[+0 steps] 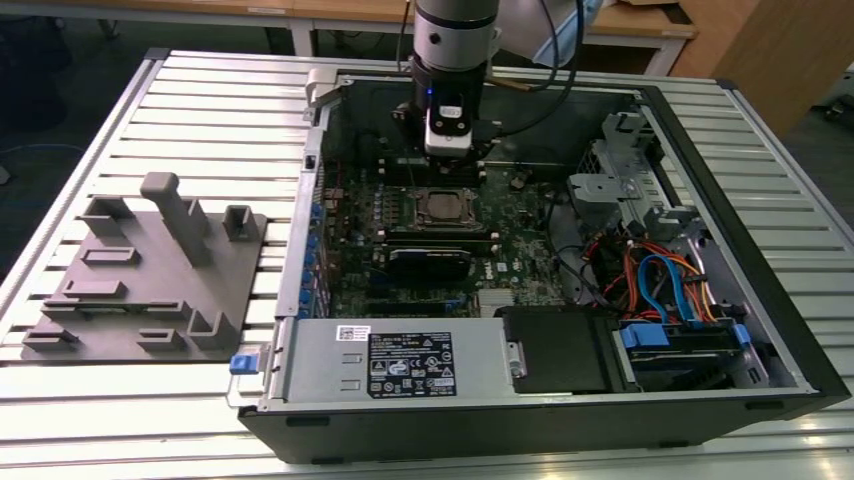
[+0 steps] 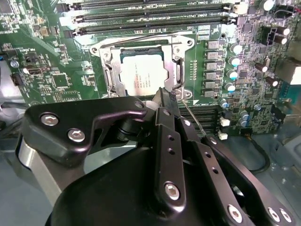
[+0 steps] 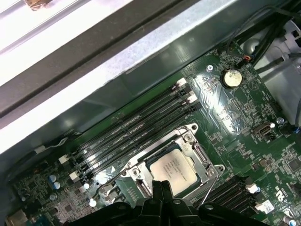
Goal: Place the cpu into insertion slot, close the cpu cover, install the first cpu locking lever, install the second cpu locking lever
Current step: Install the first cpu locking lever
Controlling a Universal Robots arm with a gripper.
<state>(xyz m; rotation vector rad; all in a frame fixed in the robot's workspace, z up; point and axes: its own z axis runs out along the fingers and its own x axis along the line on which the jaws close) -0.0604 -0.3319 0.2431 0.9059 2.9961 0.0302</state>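
The cpu (image 2: 141, 75) is a dull silver square lying flat in the insertion slot (image 2: 104, 55) on the green motherboard, seen in both wrist views (image 3: 171, 167) and in the exterior view (image 1: 438, 208). The silvery cpu cover (image 2: 178, 75) lies down around the chip's edges (image 3: 201, 157). A thin wire locking lever (image 2: 192, 117) stands up free beside the socket (image 3: 209, 190). My gripper (image 2: 164, 94) hangs just over the socket's edge next to that lever, its black fingers pressed together with nothing visible between them (image 3: 162, 184). In the exterior view the gripper (image 1: 450, 165) is low inside the open case.
Long black memory slots (image 3: 136, 125) run along one side of the socket, and capacitors (image 2: 233, 61) stand on another side. Case walls (image 1: 747, 210), a drive cage (image 1: 614, 185) and cables (image 1: 661, 285) hem in the board. A grey fixture block (image 1: 154, 270) sits at the exterior view's left.
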